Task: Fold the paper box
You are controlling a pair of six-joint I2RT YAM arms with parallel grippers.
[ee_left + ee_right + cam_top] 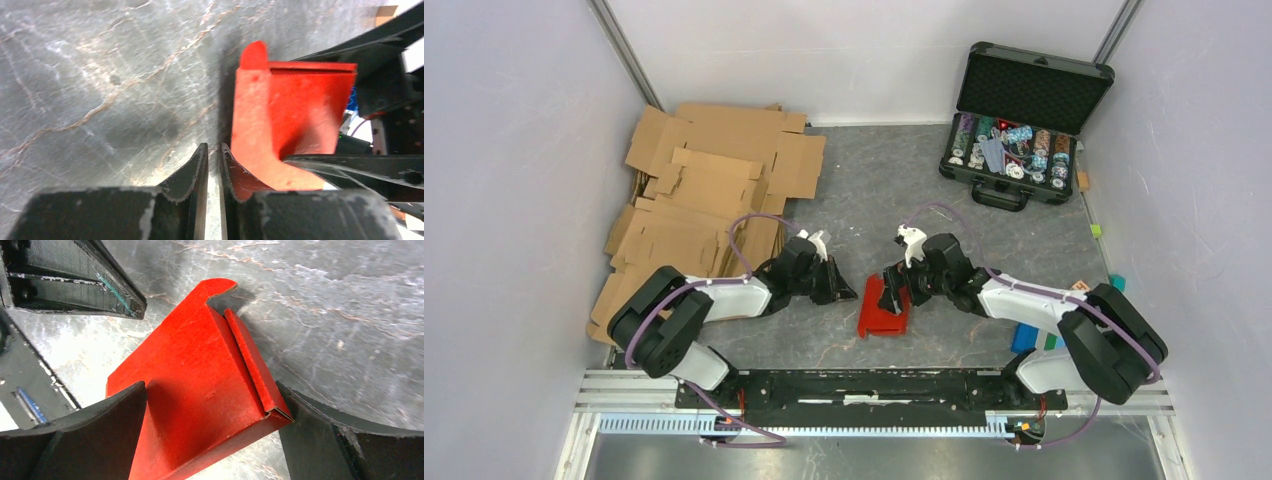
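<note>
The paper box [886,315] is a bright red creased sheet, partly folded, lying mid-table between the two arms. In the right wrist view the paper box [200,365] has one raised wall with a narrow folded-over flap and a rounded tab at its far end. My right gripper [211,385] is open wide and straddles it: one finger lies over the panel, the other touches the flap's corner. My left gripper [214,147] is nearly closed with nothing in the slim gap. It sits just left of the paper box [280,115], its right finger just short of the red edge.
A pile of brown corrugated cardboard sheets [704,200] lies at the back left. An open black case of poker chips [1014,130] stands at the back right. Small coloured blocks [1034,338] sit beside the right arm's base. Grey walls close in both sides.
</note>
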